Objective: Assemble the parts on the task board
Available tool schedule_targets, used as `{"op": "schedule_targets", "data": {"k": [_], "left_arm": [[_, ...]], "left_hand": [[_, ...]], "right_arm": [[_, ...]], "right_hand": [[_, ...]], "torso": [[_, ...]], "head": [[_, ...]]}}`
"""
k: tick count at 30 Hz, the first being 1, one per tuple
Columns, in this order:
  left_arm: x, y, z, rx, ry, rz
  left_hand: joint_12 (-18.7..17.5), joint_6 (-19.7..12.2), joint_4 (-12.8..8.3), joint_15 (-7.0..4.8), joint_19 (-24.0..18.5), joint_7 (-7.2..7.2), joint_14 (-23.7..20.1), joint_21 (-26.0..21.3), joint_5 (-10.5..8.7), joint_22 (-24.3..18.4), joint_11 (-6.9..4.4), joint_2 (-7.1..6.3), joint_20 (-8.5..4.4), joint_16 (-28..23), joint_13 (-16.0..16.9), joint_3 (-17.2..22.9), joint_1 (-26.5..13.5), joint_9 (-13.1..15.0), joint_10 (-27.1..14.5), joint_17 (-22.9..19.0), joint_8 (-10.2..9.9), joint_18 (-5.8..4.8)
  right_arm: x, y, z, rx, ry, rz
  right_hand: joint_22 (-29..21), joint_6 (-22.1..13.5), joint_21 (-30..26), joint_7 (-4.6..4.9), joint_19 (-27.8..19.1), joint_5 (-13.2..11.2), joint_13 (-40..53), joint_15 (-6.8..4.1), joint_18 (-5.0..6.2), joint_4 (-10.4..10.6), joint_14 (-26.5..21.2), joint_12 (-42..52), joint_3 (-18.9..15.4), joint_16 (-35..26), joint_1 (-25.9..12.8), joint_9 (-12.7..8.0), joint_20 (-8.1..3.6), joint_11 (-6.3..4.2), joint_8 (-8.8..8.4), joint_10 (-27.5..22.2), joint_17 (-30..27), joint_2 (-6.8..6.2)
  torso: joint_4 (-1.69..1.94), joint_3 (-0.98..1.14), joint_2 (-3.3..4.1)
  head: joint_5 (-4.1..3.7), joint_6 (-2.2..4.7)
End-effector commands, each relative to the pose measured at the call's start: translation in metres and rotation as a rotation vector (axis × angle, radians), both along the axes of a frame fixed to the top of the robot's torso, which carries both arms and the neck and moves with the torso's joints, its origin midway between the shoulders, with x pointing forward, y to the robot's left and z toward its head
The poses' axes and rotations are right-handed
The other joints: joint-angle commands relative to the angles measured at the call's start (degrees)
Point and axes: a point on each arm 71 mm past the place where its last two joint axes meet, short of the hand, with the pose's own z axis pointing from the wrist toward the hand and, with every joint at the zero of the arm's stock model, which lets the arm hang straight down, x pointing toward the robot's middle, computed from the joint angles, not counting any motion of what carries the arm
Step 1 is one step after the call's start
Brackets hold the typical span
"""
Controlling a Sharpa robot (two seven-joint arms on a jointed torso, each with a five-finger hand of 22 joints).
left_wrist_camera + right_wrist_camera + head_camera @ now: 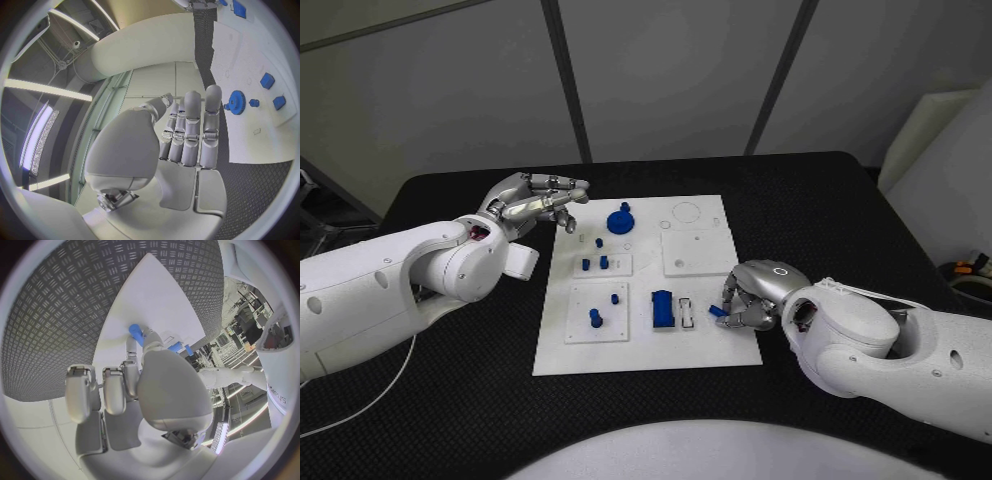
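At the upper left, the left hand (535, 205) hovers with fingers apart, holding nothing. The white task board (708, 350) lies mid-frame on the black surface (444, 400). At its right edge, the right hand (754, 295) pinches a small blue part (717, 311).

The table (56, 305) has a rough, matt tread-patterned surface; the task board (711, 350) looks smooth matt plastic.

Showing: one white task board (646, 340); one blue gear (620, 221); one blue rectangular block (662, 308); five small blue pegs (600, 242); one small blue part (717, 311) at right hand (759, 295); two hands, left hand (531, 205).
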Motion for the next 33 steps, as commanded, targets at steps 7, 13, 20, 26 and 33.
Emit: {"op": "schedule_targets", "data": {"k": [7, 13, 20, 26, 33], "left_arm": [[0.0, -0.001, 0.001, -0.008, -0.004, -0.008], [0.0, -0.002, 0.001, -0.008, -0.003, -0.008], [0.0, -0.002, 0.001, -0.008, -0.003, -0.007], [0.0, -0.001, 0.002, -0.007, -0.004, -0.006], [0.0, -0.001, 0.002, -0.008, -0.004, -0.007]], "left_hand": [[0.26, -0.19, -0.09, 0.22, -0.13, 0.11, -0.14, -0.32, -0.26, -0.1, 0.09, 0.07, 0.27, -0.06, 0.07, -0.35, -0.42, -0.07, -0.49, -0.04, 0.18, 2.0], [0.26, -0.19, -0.09, 0.22, -0.13, 0.11, -0.14, -0.32, -0.26, -0.1, 0.09, 0.07, 0.27, -0.06, 0.07, -0.35, -0.42, -0.07, -0.49, -0.04, 0.18, 2.0], [0.26, -0.19, -0.09, 0.22, -0.13, 0.11, -0.14, -0.32, -0.26, -0.1, 0.09, 0.07, 0.27, -0.06, 0.07, -0.35, -0.42, -0.07, -0.49, -0.04, 0.18, 2.0], [0.26, -0.19, -0.09, 0.22, -0.13, 0.11, -0.14, -0.32, -0.26, -0.1, 0.09, 0.07, 0.27, -0.06, 0.07, -0.35, -0.42, -0.07, -0.49, -0.04, 0.18, 2.0], [0.26, -0.19, -0.09, 0.22, -0.13, 0.11, -0.14, -0.32, -0.26, -0.1, 0.09, 0.07, 0.27, -0.06, 0.07, -0.35, -0.42, -0.07, -0.49, -0.04, 0.18, 2.0]], "right_arm": [[-0.008, -0.014, -0.009, 0.041, 0.127, -0.139], [-0.013, -0.019, -0.009, 0.18, 0.207, -0.246], [-0.015, -0.017, -0.005, 0.33, 0.219, -0.319], [-0.015, -0.011, -0.001, 0.418, 0.204, -0.333], [-0.012, 0.003, -0.001, 0.485, 0.216, -0.32]], "right_hand": [[12.94, 0.14, 0.53, -0.41, 4.02, 1.34, 1.76, -0.65, -1.06, 0.93, 4.45, -0.04, 5.54, 0.12, 4.01, 0.54, -0.86, -0.77, 0.04, 0.28, 6.88, 4.03], [12.94, 0.01, 0.51, -0.45, 4.01, 2.39, 1.59, -0.68, -1.05, 2.13, 4.45, -0.41, 8.92, 0.1, 2.69, 1.16, -0.9, -0.75, 0.08, 0.33, 6.87, 2.65], [12.98, 0.13, 0.53, -0.45, 4.04, 2.27, 1.69, -0.68, -1.06, 3.01, 4.45, -0.4, 10.99, 0.1, 1.28, 1.57, -0.9, -0.75, 0.02, 0.52, 6.89, 1.26], [13.17, 0.4, 0.7, -0.53, 4.23, 1.62, 1.84, -0.71, -1.12, 3.56, 4.48, -0.28, 12.02, 0.16, 0.25, 1.86, -0.92, -0.79, 0.06, 0.69, 7.01, 0.49], [13.21, 0.58, 0.72, -0.46, 4.26, 6.23, 2.06, -0.67, -1.13, 4.06, 4.51, -0.13, 12.21, 0.21, -2.42, 2.31, -0.9, -0.73, -0.02, 0.88, 7.12, -0.82]], "torso": [[0.07, -0.04, -0.06], [0.11, -0.08, -0.06], [0.07, -0.1, -0.08], [0.09, -0.11, -0.06], [0.07, -0.01, -0.05]], "head": [[-0.04, -0.11], [0.15, -0.18], [0.43, -0.21], [0.59, -0.2], [0.77, -0.19]]}}
